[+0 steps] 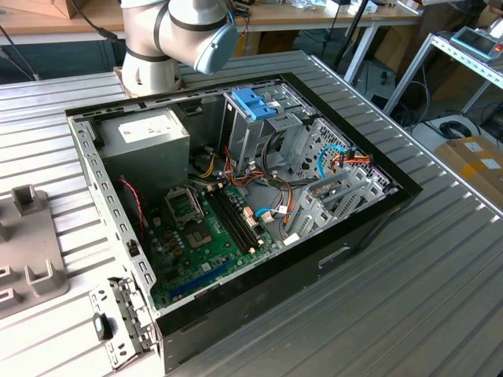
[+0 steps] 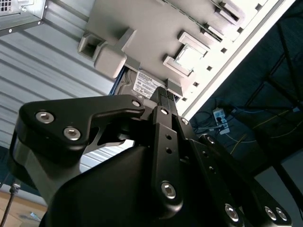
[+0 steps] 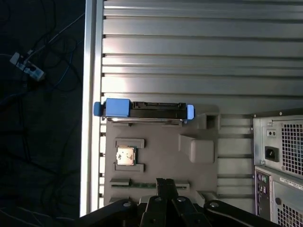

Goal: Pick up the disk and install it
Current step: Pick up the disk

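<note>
The disk point(image 3: 142, 109) is a dark flat drive with light-blue rails at both ends. It lies along one edge of a grey holder plate point(image 3: 161, 151) on the ribbed metal table. In the second wrist view its white label and blue edge point(image 2: 142, 84) peek out just beyond the fingertips. My gripper point(image 3: 164, 185) hangs above the plate, apart from the disk, with its two black fingers pressed together and nothing between them. The open computer case point(image 1: 236, 204) lies on its side in the exterior view.
A small square chip point(image 3: 126, 156) sits in a pocket of the plate. The case's rear panel point(image 3: 279, 161) stands close beside the plate. Inside the case are a silver drive cage with a blue latch point(image 1: 255, 102), a grey power-supply box point(image 1: 149, 133) and loose cables. The table edge point(image 3: 90, 94) drops off near the disk.
</note>
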Motion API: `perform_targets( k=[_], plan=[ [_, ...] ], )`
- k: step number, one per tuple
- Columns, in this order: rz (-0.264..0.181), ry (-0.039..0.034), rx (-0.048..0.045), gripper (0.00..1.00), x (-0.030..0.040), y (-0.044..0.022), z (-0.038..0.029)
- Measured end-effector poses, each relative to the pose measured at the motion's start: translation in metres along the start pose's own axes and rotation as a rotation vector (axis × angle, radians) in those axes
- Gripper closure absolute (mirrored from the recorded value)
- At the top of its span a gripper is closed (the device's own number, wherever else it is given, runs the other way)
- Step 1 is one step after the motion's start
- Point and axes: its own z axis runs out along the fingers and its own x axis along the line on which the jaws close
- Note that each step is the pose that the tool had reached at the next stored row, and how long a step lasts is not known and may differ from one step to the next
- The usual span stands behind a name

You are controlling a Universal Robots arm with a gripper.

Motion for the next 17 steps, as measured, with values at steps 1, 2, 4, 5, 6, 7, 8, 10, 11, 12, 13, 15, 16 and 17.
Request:
perform_targets(
  k=[1,2,4,5,6,7,8,10,11,12,13,15,16,17],
  plan=[
    [-0.013,0.0005,-0.0003,0.9,0.0,0.0,0.0],
    [-0.018,0.0008,-0.0005,0.9,0.0,0.0,0.0],
    [-0.034,0.0015,-0.0009,0.9,0.0,0.0,0.0],
    [-0.041,0.0018,-0.001,0.9,0.0,0.0,0.0],
    [-0.048,0.0021,-0.0012,0.9,0.0,0.0,0.0],
    [-0.056,0.0024,-0.0014,0.9,0.0,0.0,0.0],
    [-0.063,0.0028,-0.0016,0.9,0.0,0.0,0.0],
    [-0.086,0.0038,-0.0021,0.9,0.0,0.0,0.0],
    [-0.095,0.0042,-0.0024,0.9,0.0,0.0,0.0],
    [-0.104,0.0046,-0.0026,0.9,0.0,0.0,0.0],
    [-0.112,0.005,-0.0028,0.9,0.0,0.0,0.0],
    [-0.135,0.006,-0.0033,0.9,0.0,0.0,0.0],
    [-0.143,0.0063,-0.0035,0.9,0.0,0.0,0.0],
    [-0.152,0.0067,-0.0037,0.9,0.0,0.0,0.0]
  ],
)
